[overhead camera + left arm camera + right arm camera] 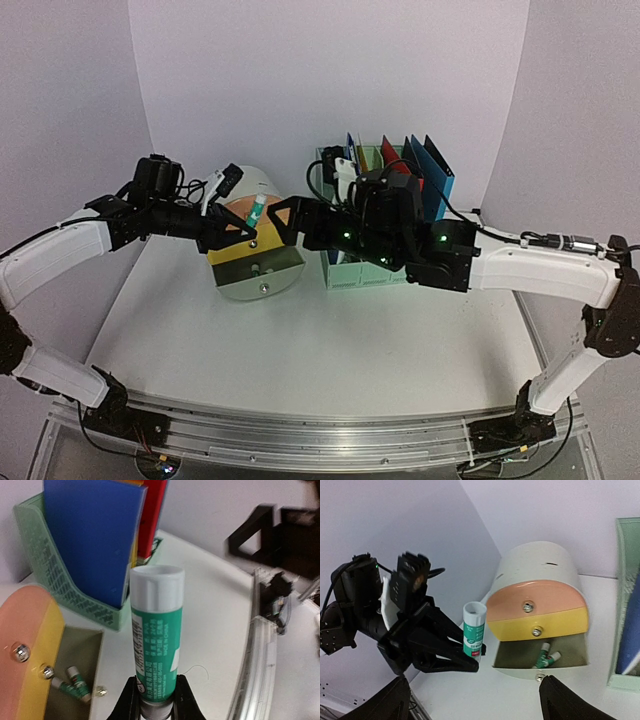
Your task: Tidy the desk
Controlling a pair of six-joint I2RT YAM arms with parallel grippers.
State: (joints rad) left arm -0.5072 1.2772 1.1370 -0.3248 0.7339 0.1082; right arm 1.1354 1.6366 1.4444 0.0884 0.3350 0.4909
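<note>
From above, the desk [300, 350] is the white flat top that carries the drawer box [262, 275], a round white case with a pink and a yellow front. The desk spreads from the drawer box to the silver rail [300, 432] on the near side. The left gripper [248, 236] is in the air over the front of the drawer box. Its fingers are closed on a green and white glue stick [257, 212], which stands nearly upright. The right gripper [284, 222] is just to the right of the glue stick, also over the drawer box. A green file rack [345, 270] with coloured folders [432, 172] stands near the drawer box, on its right side.

In the left wrist view, two black fingers [131, 702] press the lower end of the glue stick [155, 630] from both sides, and its white cap is on top. The drawer box [30, 645] is at the lower left. Its lowest compartment is open, and loose sticks [74, 684] lie inside it. The file rack [70, 595] is just beside the drawer box. The white desk [215, 625] continues past it.

In the right wrist view, the fingers [385, 702] of the right gripper stand wide apart at the bottom corners, and nothing is between them. The left gripper [470, 659] holds the glue stick [474, 630] just left of the drawer box [540, 575], apart from it. The loose sticks [545, 655] lie in the open compartment under the yellow front.
</note>
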